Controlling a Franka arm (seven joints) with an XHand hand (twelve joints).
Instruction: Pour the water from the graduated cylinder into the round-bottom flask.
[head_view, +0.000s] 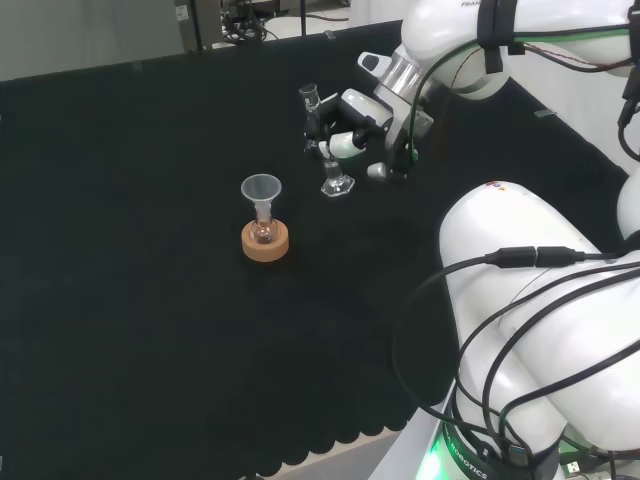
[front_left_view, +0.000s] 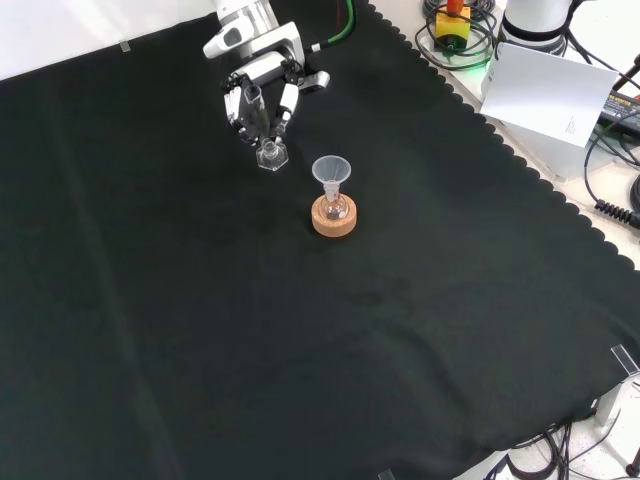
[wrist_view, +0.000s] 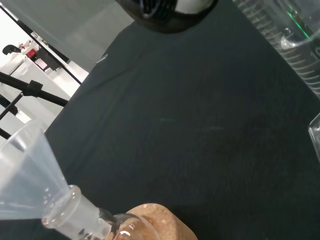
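Observation:
A clear graduated cylinder (head_view: 324, 150) is held in the air, leaning a little, with its hexagonal foot (front_left_view: 271, 155) well above the black cloth. The hand (head_view: 347, 128) has fingers and thumb curled round its tube from both sides (front_left_view: 262, 92). A small round-bottom flask (head_view: 264, 231) sits in a cork ring (front_left_view: 334, 220), with a clear plastic funnel (front_left_view: 331, 171) in its neck. In the head view the flask stands left of the cylinder and nearer the camera. The wrist view shows the funnel (wrist_view: 27, 175), the cork ring (wrist_view: 155, 224) and the cylinder's ribbed wall (wrist_view: 287, 42) close up. I cannot make out the water level.
The arm's white links (head_view: 540, 290) take up the right of the head view. In the front view the cloth's scalloped edge (front_left_view: 500, 140) runs down the right, with a white card (front_left_view: 545, 90) and cables (front_left_view: 455, 30) beyond it. Bare black cloth (front_left_view: 300, 350) surrounds the flask.

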